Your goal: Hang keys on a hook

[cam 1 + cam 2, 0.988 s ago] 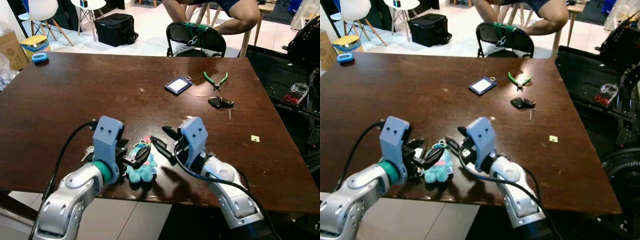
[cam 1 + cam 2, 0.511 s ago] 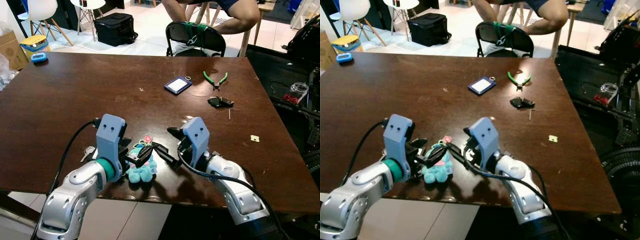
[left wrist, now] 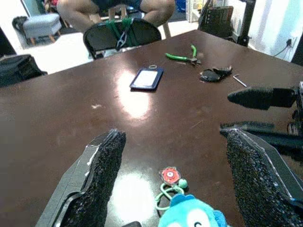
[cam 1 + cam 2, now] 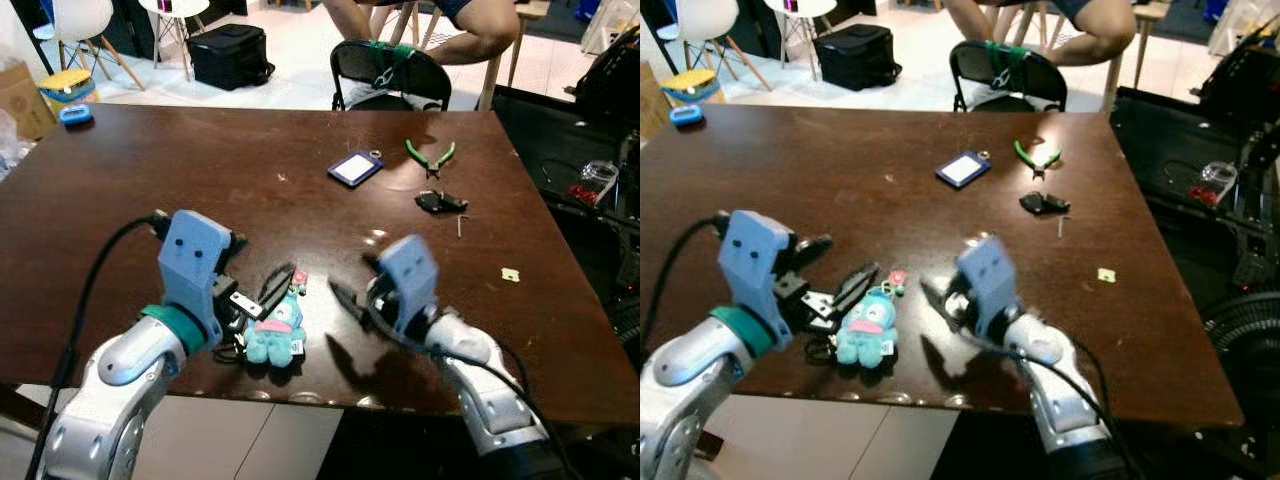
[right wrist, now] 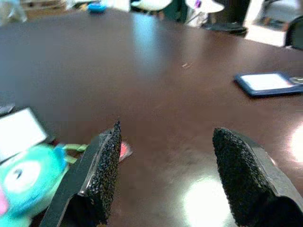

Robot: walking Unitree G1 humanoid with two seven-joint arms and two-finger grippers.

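Still at the pickup step, judging by the layout: teal plush keychain with keys [image 4: 274,337] lies on the dark brown wooden surface [image 4: 200,190], ungrasped. Left claw [image 4: 262,296] spread wide, hovering well above it, touching nothing. Right claw [image 4: 932,296] also spread, empty, well above and to the right of it. Next move likely needs lowering and closing on the plush or ring; no hook visible.

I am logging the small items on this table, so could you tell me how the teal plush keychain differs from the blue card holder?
The teal plush keychain is a soft, rounded toy, while the blue card holder is flat and rectangular with a pale window. The keychain lies at the near edge between the left gripper and right gripper; the card holder lies further back, apart from both. Both rest on the brown table.
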